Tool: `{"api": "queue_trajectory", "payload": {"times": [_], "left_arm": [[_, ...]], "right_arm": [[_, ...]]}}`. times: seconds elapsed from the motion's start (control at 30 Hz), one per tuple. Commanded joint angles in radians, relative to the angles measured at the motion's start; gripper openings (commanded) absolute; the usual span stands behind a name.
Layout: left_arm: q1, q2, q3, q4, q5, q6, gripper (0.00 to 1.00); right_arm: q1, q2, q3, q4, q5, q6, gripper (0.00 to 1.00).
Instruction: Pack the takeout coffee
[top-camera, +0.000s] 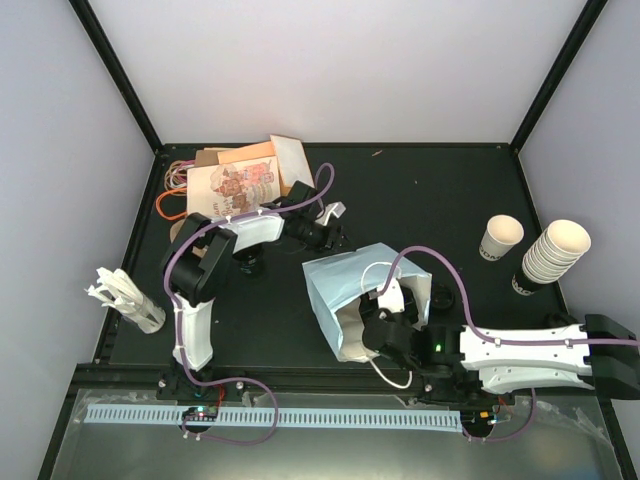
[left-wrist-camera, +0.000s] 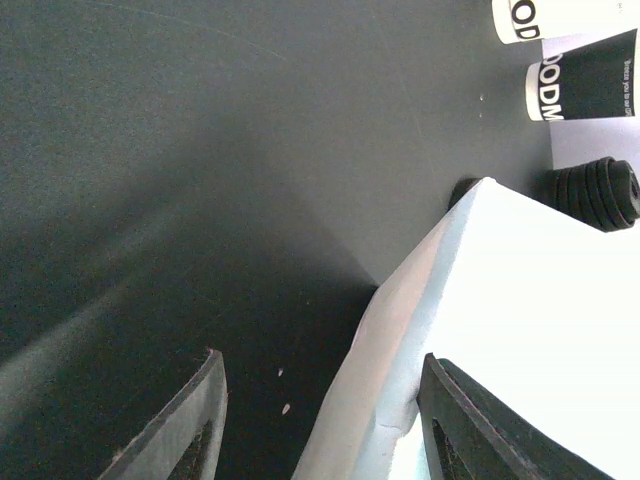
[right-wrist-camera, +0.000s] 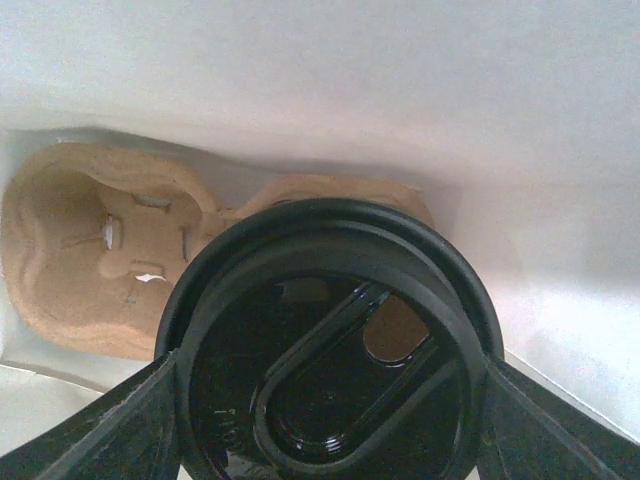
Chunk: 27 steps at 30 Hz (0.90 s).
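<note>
Between the fingers (right-wrist-camera: 110, 430) of the right gripper (right-wrist-camera: 330, 415) the takeout coffee (right-wrist-camera: 330, 320) is clamped. Its round black lid is pressed from both sides by the jaws, and the cup under the lid is hidden. Just beyond the jaws a brown pulp carrier (right-wrist-camera: 90, 250) is seen lying on the floor of a white paper bag (right-wrist-camera: 400, 80), whose pale walls close in above and to either side. The lid overlaps the carrier's nearer well, but whether the cup is seated in it cannot be told from this angle. The jaws of the left gripper (left-wrist-camera: 322, 370) are spread. The bag's outer wall runs up through the gap and lies against the right-hand finger (left-wrist-camera: 490, 430), while the other finger stands apart from it, so nothing appears to be pinched. Ahead of these jaws the dark table (left-wrist-camera: 200, 150) is laid bare. Farther off and to the right, a ribbed black stack (left-wrist-camera: 600, 190), possibly lids, is set just behind the bag's far corner. Farthest from the jaws, at the right, a single cream cup (left-wrist-camera: 560, 18) and a stack of cups (left-wrist-camera: 590, 88) are found side by side, well apart from the bag.
</note>
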Motion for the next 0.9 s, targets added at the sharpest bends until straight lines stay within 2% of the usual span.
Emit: {"api": "queue_trajectory", "payload": {"times": [0.0,0.23,0.6,0.87], "left_arm": [[-0.012,0.032,-0.006,0.000,0.056,0.005,0.55],[-0.011,0.027,-0.024,0.006,0.067,0.002,0.55],[-0.013,0.025,-0.024,0.016,0.099,-0.004,0.55],[-0.012,0.029,-0.015,0.014,0.128,-0.006,0.55]], "right_arm": [[0.002,-0.002,-0.030,0.071,0.067,0.036,0.55],[0.001,-0.005,-0.061,0.113,0.082,0.040,0.55],[-0.045,-0.055,-0.137,0.218,-0.004,0.031,0.53],[-0.066,0.005,-0.118,0.209,-0.039,0.025,0.53]]}}
